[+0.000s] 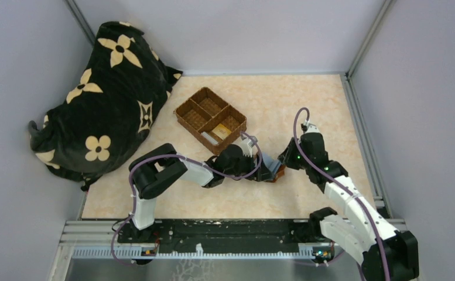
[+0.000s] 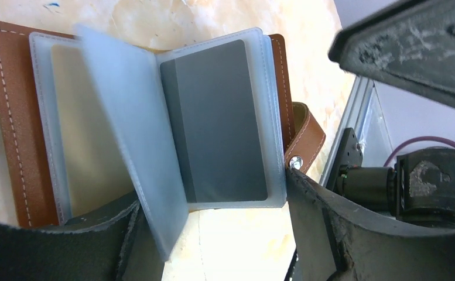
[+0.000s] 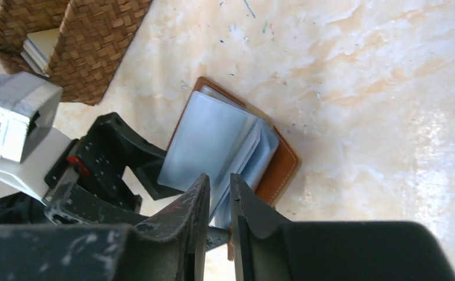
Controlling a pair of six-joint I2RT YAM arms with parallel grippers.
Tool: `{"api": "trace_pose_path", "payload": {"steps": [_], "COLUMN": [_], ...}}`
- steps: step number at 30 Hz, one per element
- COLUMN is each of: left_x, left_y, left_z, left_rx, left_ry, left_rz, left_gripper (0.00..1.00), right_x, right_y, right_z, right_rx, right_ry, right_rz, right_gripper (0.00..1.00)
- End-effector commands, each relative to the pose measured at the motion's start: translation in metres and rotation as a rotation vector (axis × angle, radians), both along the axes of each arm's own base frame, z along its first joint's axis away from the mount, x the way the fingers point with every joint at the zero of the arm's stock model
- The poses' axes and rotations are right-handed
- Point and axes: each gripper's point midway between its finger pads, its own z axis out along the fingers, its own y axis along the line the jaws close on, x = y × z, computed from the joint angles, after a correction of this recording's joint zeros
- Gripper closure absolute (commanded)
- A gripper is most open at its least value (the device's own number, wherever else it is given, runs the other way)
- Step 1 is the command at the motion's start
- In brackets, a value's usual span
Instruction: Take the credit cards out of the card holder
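**1. Cushion** [image 1: 105, 99]: black with cream flowers. It sits far left, well apart from the work.

**2. Wicker tray** [image 1: 181, 114]: 3 compartments, centre far. Loose cards [image 1: 208, 138] lie in its long compartment.

**3. Left gripper** [image 2: 210, 205]: the jaws are spread wide and straddle one edge of the holder. 1 finger overlaps the brown cover and the other sits beside the strap [image 2: 307, 134]. Whether it presses down cannot be told.

**4. Card holder** [image 2: 14, 117]: reddish-brown, lying open on the table [image 3: 359, 70]. It is near the tray's near-right side, between the 2 grippers.
- A gold-tan card [image 2: 84, 134] fills 1 sleeve.
- A grey card [image 2: 219, 123] fills the facing sleeve.
- A clear sleeve leaf [image 2: 131, 134] stands tilted between them, blurred.

**5. Right gripper** [image 3: 219, 178]: the jaws are almost together with a slim gap, held above and clear of the sleeves. They pinch neither a card nor plastic.

**Handling note:** the step in hand appears to be drawing 1 card from its sleeve.
- The fingertips should take the card's exposed edge alone, not the sleeve.
- The pull should run straight along the sleeve mouth while the left gripper anchors the cover.
- The likely fault is the whole holder lifting or sliding.
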Motion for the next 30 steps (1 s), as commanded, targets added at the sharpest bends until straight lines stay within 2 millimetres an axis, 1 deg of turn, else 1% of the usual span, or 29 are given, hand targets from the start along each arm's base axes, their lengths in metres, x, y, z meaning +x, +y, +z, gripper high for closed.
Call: {"api": "trace_pose_path", "payload": {"steps": [1, 3, 7, 9, 11, 14, 16, 18, 21, 26, 30], "left_x": [-0.014, -0.018, -0.022, -0.022, -0.021, -0.018, -0.018, -0.018, -0.021, -0.024, -0.024], "left_y": [-0.002, -0.002, -0.001, -0.001, -0.001, 0.001, 0.003, 0.004, 0.005, 0.007, 0.007], "left_z": [-0.001, -0.002, 0.0, 0.003, 0.006, 0.008, 0.01, 0.014, 0.022, 0.031, 0.035], "left_rx": [-0.042, -0.049, -0.054, -0.056, -0.056, -0.046, -0.045, -0.053, -0.089, -0.122, -0.126], "left_ry": [-0.004, -0.004, -0.016, -0.024, -0.03, -0.038, -0.043, -0.048, -0.058, -0.059, -0.068], "left_rz": [-0.07, -0.085, -0.095, -0.095, -0.089, -0.073, -0.067, -0.065, -0.068, -0.073, -0.073], "left_gripper": [0.27, 0.27, 0.27, 0.27, 0.26, 0.26, 0.26, 0.26, 0.25, 0.23, 0.23], "right_x": [0.027, 0.034, 0.043, 0.043, 0.039, 0.026, 0.013, -0.004, -0.021, -0.038, -0.043], "right_y": [0.021, 0.029, 0.041, 0.045, 0.047, 0.044, 0.038, 0.033, 0.027, 0.021, 0.017], "right_z": [0.035, 0.036, 0.037, 0.032, 0.02, 0.0, -0.015, -0.037, -0.058, -0.083, -0.092], "right_rx": [0.097, 0.12, 0.167, 0.177, 0.176, 0.157, 0.141, 0.131, 0.136, 0.138, 0.119], "right_ry": [-0.086, -0.078, -0.079, -0.056, -0.014, 0.039, 0.067, 0.114, 0.15, 0.194, 0.21], "right_rz": [0.017, 0.037, 0.062, 0.075, 0.089, 0.099, 0.098, 0.089, 0.069, 0.047, 0.037], "right_gripper": [0.83, 0.86, 0.87, 0.87, 0.87, 0.89, 0.9, 0.91, 0.91, 0.92, 0.92]}}
